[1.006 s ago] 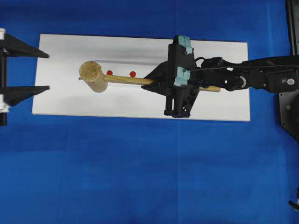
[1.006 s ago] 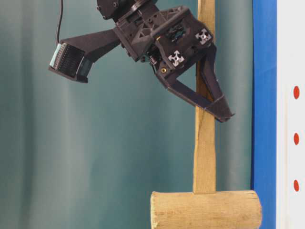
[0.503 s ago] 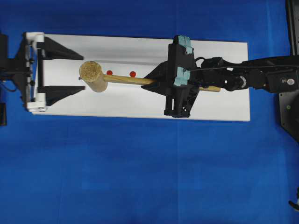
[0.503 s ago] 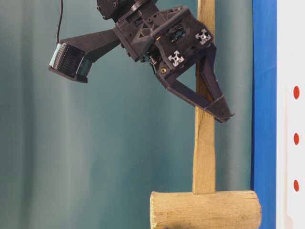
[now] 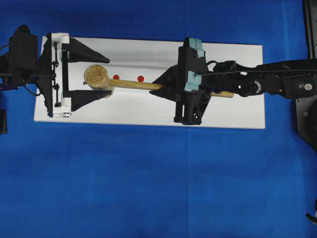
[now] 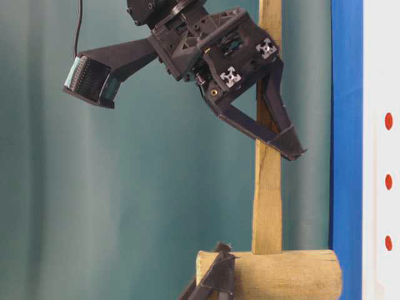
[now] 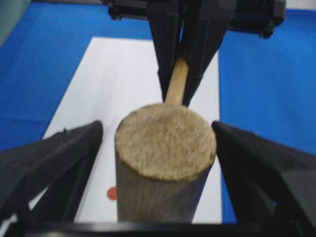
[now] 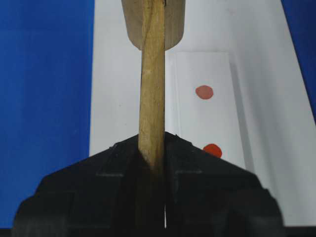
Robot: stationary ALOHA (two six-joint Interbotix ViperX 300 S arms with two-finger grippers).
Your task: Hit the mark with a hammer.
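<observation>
The hammer, a tan wooden mallet, is held in the air above the white board [image 5: 148,111], with its head [image 5: 96,79] at the left and its handle [image 5: 138,85] running right. My right gripper [image 5: 166,87] is shut on the handle's middle, as the right wrist view [image 8: 153,148] also shows. My left gripper [image 5: 109,76] is open, with one finger on each side of the head [image 7: 165,143] and a gap on both sides. Two red marks [image 5: 116,77] [image 5: 140,78] sit on the board just beyond the handle. A third mark [image 7: 112,193] shows beside the head.
The board lies on a blue cloth [image 5: 148,188]. The table-level view shows the head [image 6: 269,275], a left finger [image 6: 215,281] beside it and three red marks [image 6: 389,182] on the board's face. A dark fixture [image 5: 307,114] stands at the right edge.
My left gripper has moved in from the left edge, open, until its fingers straddle the hammer head. The right gripper and the hammer have stayed still.
</observation>
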